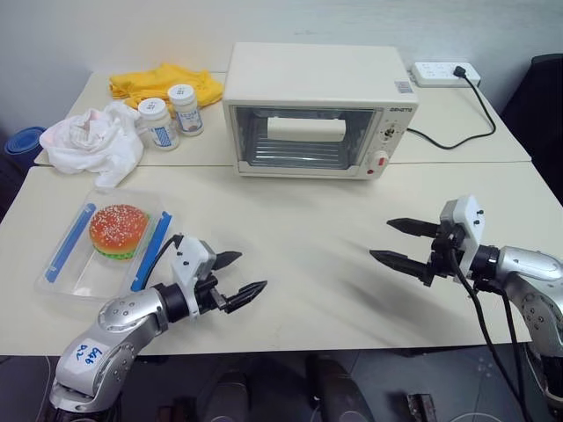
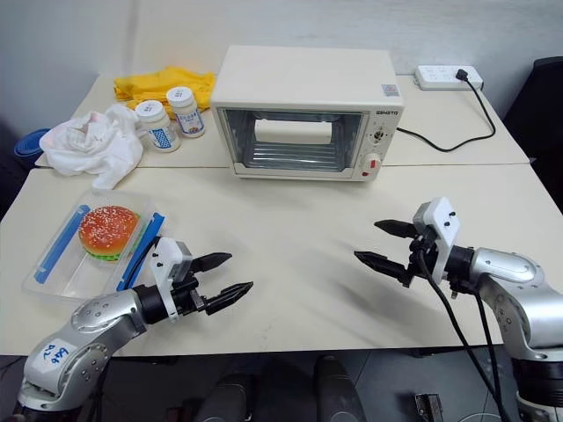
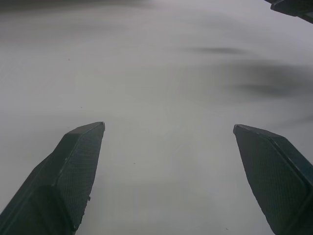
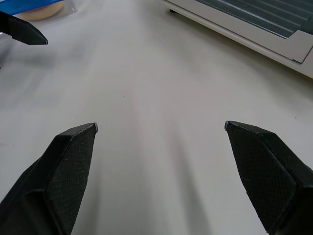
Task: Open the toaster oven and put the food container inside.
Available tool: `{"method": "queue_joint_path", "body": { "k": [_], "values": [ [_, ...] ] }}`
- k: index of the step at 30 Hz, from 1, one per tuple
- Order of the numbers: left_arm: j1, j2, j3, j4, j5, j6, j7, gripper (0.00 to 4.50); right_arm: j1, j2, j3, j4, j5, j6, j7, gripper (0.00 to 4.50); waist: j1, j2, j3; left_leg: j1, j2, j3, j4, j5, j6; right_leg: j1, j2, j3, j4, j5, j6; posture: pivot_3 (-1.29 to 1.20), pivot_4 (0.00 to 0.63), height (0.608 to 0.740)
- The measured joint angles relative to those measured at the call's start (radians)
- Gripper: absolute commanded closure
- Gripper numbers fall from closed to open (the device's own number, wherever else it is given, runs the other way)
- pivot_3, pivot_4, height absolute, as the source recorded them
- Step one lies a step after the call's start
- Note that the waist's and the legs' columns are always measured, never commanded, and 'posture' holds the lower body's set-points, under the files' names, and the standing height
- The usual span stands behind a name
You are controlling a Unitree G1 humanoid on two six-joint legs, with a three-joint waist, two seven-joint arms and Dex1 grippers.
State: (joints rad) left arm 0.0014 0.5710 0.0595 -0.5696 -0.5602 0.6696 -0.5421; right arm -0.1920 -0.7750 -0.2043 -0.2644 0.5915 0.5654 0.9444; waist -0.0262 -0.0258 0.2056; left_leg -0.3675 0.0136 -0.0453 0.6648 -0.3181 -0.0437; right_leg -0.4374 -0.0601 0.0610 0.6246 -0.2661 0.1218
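The food container [image 1: 104, 246] lies flat just left of the spread, empty left hand [image 1: 239, 274], long axis running toward the toaster oven [image 1: 317, 110]; right hand [image 1: 400, 242] likewise spread, empty.

The two head views looked forward and down from above the near edge of the table [image 1: 290, 220], both taking in the toaster oven [image 1: 318, 110] at its far side. The left wrist camera sat low and close over bare tabletop; the right wrist camera, a little higher, faced toward the toaster oven's glass front, sharing it with the head views.
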Motion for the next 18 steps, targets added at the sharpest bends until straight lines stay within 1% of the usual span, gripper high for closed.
{"method": "queue_joint_path", "body": {
  "k": [4, 10, 12, 18],
  "values": [
    [-0.002, 0.0, 0.0, 0.002, 0.02, 0.0, 0.01, 0.0, -0.003, 0.002, 0.0, 0.006, 0.0, -0.002, -0.002, 0.15, 0.0, 0.0, 0.0, 0.0, 0.0, 0.0, 0.0, 0.0, 0.0, 0.0, 0.0, 0.0, 0.0, 0.0, 0.0, 0.0, 0.15, 0.74],
    [0.003, -0.036, 0.005, -0.002, 0.014, 0.017, 0.045, 0.0, -0.041, 0.018, 0.002, 0.037, -0.008, -0.014, -0.013, 0.15, -0.001, 0.0, 0.0, 0.0, 0.0, 0.0, 0.0, 0.0, 0.0, 0.0, 0.0, 0.0, 0.0, 0.0, 0.0, 0.0, 0.15, 0.74],
    [0.002, -0.051, 0.02, -0.005, 0.004, 0.026, 0.06, 0.0, -0.058, 0.037, 0.003, 0.038, 0.0, -0.002, -0.022, 0.15, -0.001, 0.0, 0.0, 0.0, 0.0, 0.0, 0.0, 0.0, 0.0, 0.0, 0.0, 0.0, 0.001, 0.0, 0.0, 0.0, 0.15, 0.74],
    [0.001, -0.058, 0.074, -0.005, -0.026, 0.045, 0.078, 0.0, -0.059, 0.038, 0.006, 0.039, 0.009, 0.027, -0.026, 0.15, 0.001, 0.0, 0.0, 0.0, 0.0, 0.0, 0.0, 0.0, 0.0, 0.0, 0.0, 0.0, 0.0, 0.0, 0.0, 0.0, 0.15, 0.74]
  ]
}}
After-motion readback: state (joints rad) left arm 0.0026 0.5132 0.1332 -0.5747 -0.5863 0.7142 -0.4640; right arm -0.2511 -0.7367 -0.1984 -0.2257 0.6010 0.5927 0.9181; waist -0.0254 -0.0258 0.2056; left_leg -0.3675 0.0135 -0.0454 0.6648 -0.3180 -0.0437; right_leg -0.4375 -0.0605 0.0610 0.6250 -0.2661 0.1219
